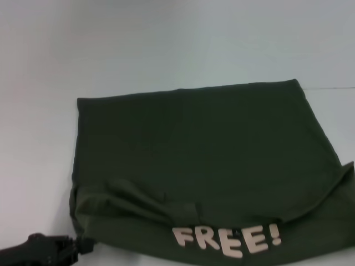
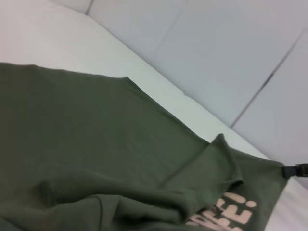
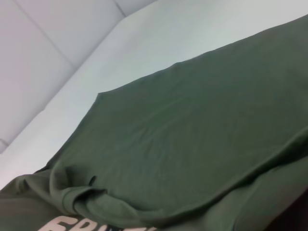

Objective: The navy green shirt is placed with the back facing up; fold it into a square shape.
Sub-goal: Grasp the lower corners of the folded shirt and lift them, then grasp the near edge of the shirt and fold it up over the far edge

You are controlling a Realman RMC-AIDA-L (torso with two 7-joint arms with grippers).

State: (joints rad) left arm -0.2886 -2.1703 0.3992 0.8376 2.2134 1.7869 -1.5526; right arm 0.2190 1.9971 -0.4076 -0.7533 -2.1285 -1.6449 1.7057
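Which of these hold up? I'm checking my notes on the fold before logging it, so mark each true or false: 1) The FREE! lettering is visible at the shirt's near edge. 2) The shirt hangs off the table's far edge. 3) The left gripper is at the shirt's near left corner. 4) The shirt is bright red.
1) True: the cream FREE! lettering shows on the near edge of the navy green shirt.
2) False: the shirt lies on the table, with bare tabletop beyond its far edge.
3) True: the left gripper sits at that corner.
4) False: it is navy green.
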